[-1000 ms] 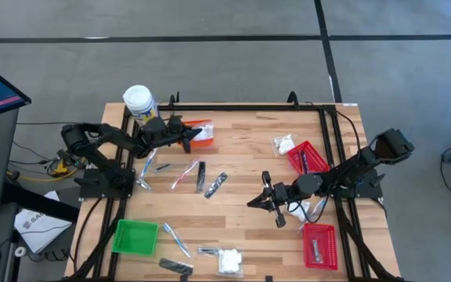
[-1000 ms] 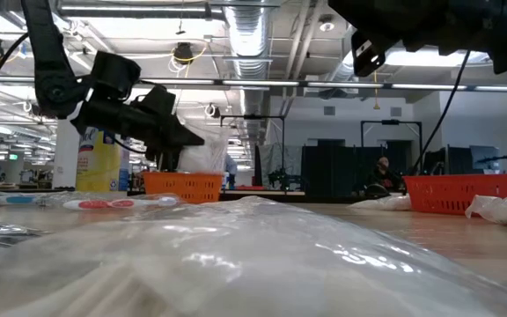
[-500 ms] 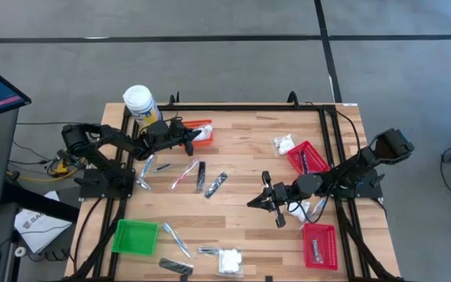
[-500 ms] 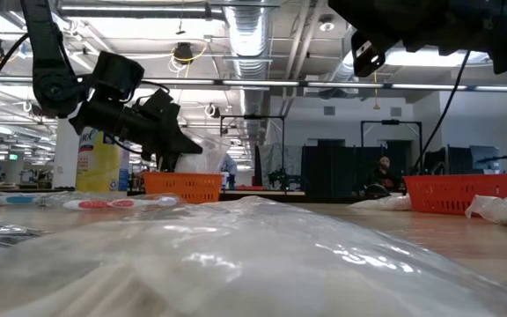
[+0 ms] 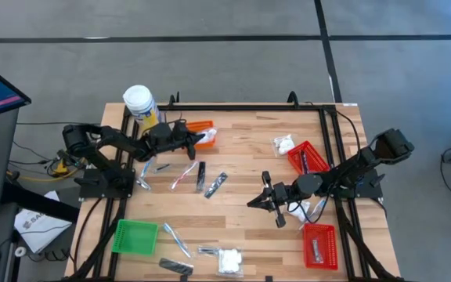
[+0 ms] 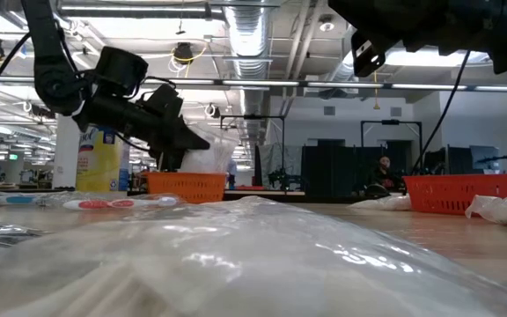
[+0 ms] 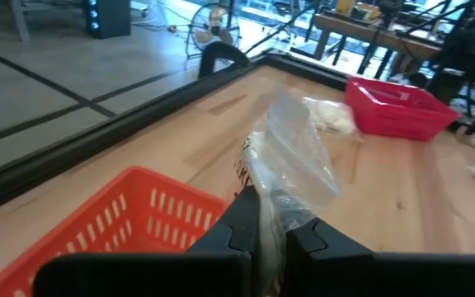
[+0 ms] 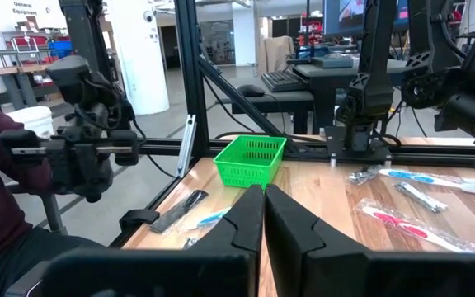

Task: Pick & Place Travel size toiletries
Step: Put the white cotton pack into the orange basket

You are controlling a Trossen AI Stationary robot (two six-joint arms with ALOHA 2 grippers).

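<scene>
One clear-wrapped packet (image 7: 291, 165) is hanging pinched in the left gripper (image 5: 188, 141), hovering just beside the orange basket (image 5: 201, 129) near the table's far edge, while the right gripper (image 5: 266, 201) is waiting closed and empty.

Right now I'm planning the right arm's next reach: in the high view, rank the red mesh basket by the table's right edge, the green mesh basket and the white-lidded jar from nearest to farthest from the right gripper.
From the right gripper:
1. Red mesh basket, near the right edge.
2. Green mesh basket, front left corner.
3. White-lidded jar, far left corner.

Some text or label can be read
</scene>
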